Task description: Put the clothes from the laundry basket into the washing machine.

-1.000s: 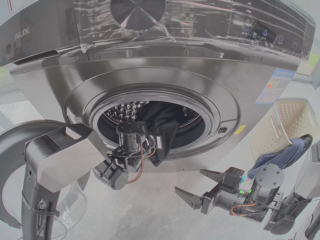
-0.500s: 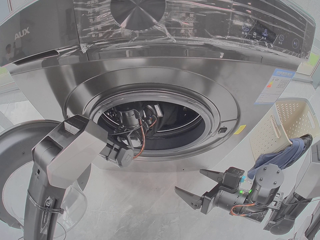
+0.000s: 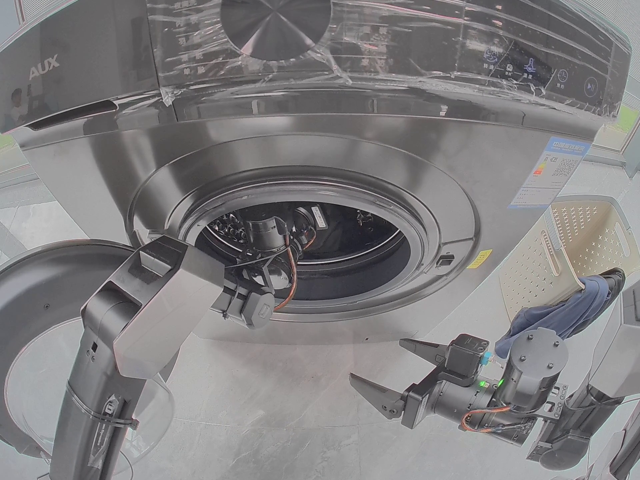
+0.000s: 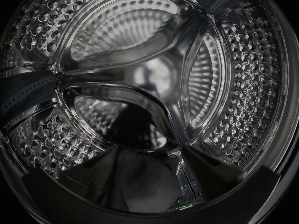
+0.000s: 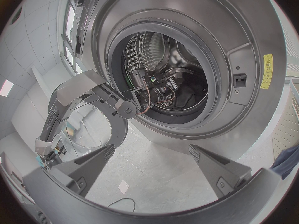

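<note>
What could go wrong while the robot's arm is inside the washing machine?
The black garment lies just inside the door rim, so it might be dragged back out with the left arm. The orange cable on its wrist could snag that rim. The blue garment draped over the laundry basket might slip off.

The washing machine [image 3: 320, 141] has its door [image 3: 40, 288] swung open to the left. The left arm [image 3: 153, 301] reaches through the opening into the drum [image 4: 249, 78], where a garment [image 4: 146, 184] lies at the bottom. The laundry basket [image 3: 587, 235] stands right of the machine, with clothes [image 3: 567, 318] over its rim. The right hand [image 3: 378, 361] hangs above the floor [image 3: 280, 395] in front.
</note>
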Motion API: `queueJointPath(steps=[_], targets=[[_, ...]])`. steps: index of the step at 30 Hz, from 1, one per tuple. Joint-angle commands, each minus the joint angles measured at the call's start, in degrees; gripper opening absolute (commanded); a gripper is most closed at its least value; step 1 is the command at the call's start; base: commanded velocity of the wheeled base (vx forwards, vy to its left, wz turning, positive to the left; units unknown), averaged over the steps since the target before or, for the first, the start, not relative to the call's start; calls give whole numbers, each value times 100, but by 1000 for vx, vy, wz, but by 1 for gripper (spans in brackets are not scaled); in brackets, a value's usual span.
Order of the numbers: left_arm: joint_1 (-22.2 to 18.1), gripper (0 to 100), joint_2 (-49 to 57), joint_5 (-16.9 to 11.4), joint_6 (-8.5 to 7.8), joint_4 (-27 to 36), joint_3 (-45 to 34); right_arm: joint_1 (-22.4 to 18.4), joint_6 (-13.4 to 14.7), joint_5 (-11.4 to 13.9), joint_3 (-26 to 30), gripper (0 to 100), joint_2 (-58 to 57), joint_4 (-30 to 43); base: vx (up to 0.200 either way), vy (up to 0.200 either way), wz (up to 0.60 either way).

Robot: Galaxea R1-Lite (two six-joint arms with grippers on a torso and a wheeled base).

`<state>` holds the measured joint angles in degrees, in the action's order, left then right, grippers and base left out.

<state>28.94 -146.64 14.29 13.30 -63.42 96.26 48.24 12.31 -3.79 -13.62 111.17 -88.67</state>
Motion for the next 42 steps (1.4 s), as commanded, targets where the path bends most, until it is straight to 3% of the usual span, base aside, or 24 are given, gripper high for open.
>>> queueJointPath(steps=[1,6,13,14,21,28,34,40,41,42], targets=[[103,100,109,4,-3,-4,-406,1,-1,1,-1,100,10,-1,0,0,0],[165,100,276,-49,-29,128,-872,10,-1,1,-1,100,10,-1,0,0,0],[112,100,4,-119,-64,374,-819,10,-1,1,-1,100,10,-1,0,0,0],[103,0,-31,-119,-73,409,-775,10,-1,1,-1,100,10,-1,0,0,0],[94,0,-277,-233,-47,637,-151,10,-1,1,-1,100,10,-1,0,0,0],[50,0,-857,-31,-12,725,1264,1,-1,1,-1,100,2,-1,0,0,0],[24,0,-752,-22,-12,708,1264,1,-1,1,-9,100,10,-1,0,0,0],[112,0,-304,-22,-3,681,684,1,-1,1,-1,100,10,-1,0,0,0],[156,100,-216,-22,-3,673,587,1,-1,1,-1,100,10,-1,0,0,0],[217,100,-102,-22,6,673,455,1,-1,1,-1,100,10,-1,0,0,0]])
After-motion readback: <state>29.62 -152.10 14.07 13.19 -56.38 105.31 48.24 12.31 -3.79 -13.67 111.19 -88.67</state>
